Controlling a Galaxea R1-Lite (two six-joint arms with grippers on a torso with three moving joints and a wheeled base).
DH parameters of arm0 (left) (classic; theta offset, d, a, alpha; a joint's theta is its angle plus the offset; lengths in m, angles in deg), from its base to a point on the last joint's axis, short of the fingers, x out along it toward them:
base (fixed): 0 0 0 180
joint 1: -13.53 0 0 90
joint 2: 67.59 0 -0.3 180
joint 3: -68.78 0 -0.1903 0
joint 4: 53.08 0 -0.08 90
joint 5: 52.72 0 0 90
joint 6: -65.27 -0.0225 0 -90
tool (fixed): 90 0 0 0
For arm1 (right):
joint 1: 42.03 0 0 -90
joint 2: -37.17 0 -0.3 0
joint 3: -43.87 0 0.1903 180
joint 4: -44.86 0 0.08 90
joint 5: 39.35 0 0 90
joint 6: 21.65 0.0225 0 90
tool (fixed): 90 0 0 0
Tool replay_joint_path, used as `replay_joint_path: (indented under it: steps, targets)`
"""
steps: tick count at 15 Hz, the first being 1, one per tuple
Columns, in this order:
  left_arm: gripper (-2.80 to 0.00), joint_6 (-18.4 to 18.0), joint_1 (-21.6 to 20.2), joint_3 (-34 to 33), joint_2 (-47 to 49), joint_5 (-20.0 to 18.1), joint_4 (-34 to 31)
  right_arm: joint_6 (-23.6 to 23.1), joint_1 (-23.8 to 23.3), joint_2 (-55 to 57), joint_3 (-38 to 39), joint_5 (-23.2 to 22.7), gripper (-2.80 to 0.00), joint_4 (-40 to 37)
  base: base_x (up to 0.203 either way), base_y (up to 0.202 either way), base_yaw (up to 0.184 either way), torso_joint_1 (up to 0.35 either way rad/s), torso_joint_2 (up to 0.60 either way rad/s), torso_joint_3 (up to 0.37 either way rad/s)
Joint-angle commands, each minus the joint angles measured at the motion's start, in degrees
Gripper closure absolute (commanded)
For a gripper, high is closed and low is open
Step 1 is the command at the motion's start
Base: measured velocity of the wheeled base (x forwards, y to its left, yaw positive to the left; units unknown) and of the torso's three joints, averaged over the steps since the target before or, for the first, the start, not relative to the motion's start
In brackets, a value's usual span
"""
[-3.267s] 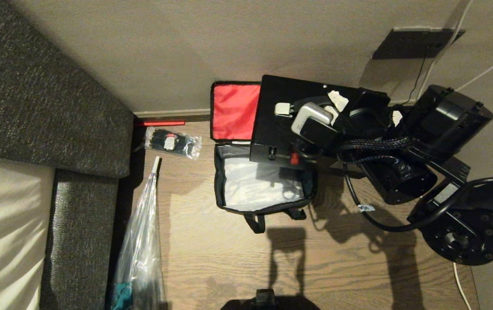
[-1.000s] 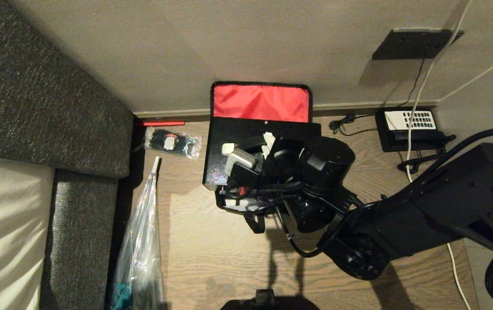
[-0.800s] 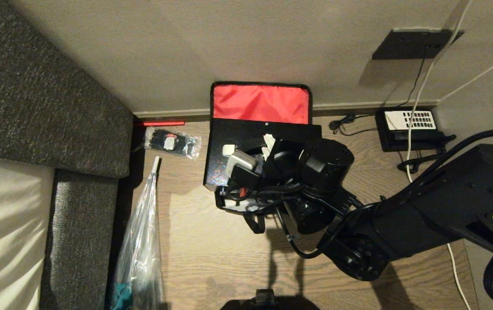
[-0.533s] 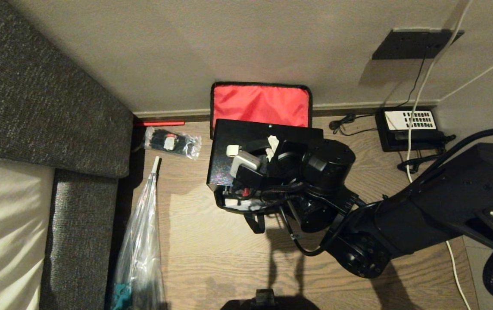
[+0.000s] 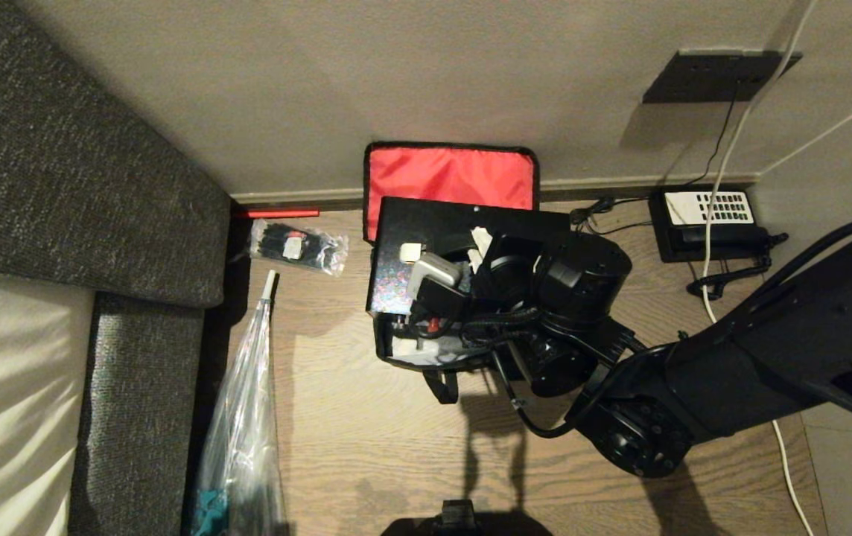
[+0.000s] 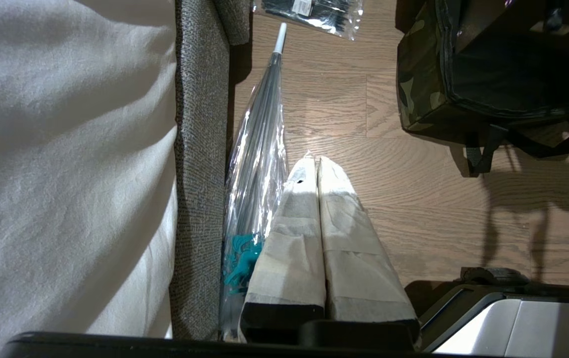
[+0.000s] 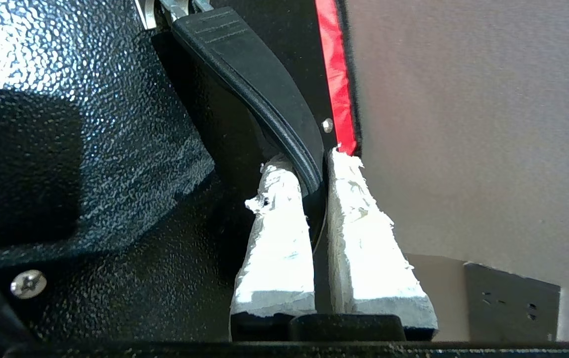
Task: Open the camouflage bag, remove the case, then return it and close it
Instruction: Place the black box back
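Observation:
The camouflage bag point(image 5: 404, 362) stands open on the floor against the wall, its red lid lining point(image 5: 448, 175) leaning back. The black speckled case point(image 5: 433, 227) hangs over the bag's opening and covers most of it. How deep it sits in the bag I cannot tell. A strip of grey interior point(image 5: 404, 348) shows in front of it. My right gripper point(image 7: 309, 164) is shut on the case's black handle point(image 7: 244, 64), the white pads point(image 7: 277, 223) pinching it from both sides. The left gripper point(image 6: 313, 161) is parked high beside the sofa, shut and empty, with the bag's camouflage side point(image 6: 416, 84) ahead of it.
A dark grey sofa point(image 5: 61, 186) fills the left. A long clear plastic bag point(image 5: 247, 417) lies along it, and a small packet of black ties point(image 5: 296, 246) sits near the wall. A black telephone point(image 5: 709, 216) with cables lies right of the bag, below a wall plate point(image 5: 716, 74).
Three seconds ago the case hung higher, to the right of the open bag. It has since come over the opening, and in the last second drifted slightly right and toward the wall.

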Motion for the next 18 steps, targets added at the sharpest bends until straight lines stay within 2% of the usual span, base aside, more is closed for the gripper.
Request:
replay_joint_path:
  steps: [1, 10, 13, 18]
  targets:
    - [0.00, 0.0, 0.0, -0.2, 0.0, 0.0, 0.0, -0.2, 0.1, 0.8, 0.7, 0.0, 0.00, 0.4, 0.000, 0.000, 0.000, 0.000, 0.00, 0.000]
    - [0.00, 0.0, 0.0, -0.2, 0.0, 0.0, 0.0, 0.7, 0.0, 3.7, 1.8, 0.0, 0.00, 1.0, 0.000, 0.000, 0.000, 0.000, 0.00, 0.000]
    - [0.00, 0.0, 0.0, -0.2, 0.0, 0.0, 0.0, 2.6, 0.0, 5.8, 1.3, -0.1, 0.00, 1.4, 0.000, 0.000, 0.000, 0.000, 0.00, 0.000]
    - [0.00, 0.0, 0.0, -0.2, 0.0, 0.0, 0.0, 2.3, 0.2, 7.4, -1.8, -0.1, 0.00, 1.2, 0.000, 0.000, 0.000, 0.000, 0.00, 0.000]
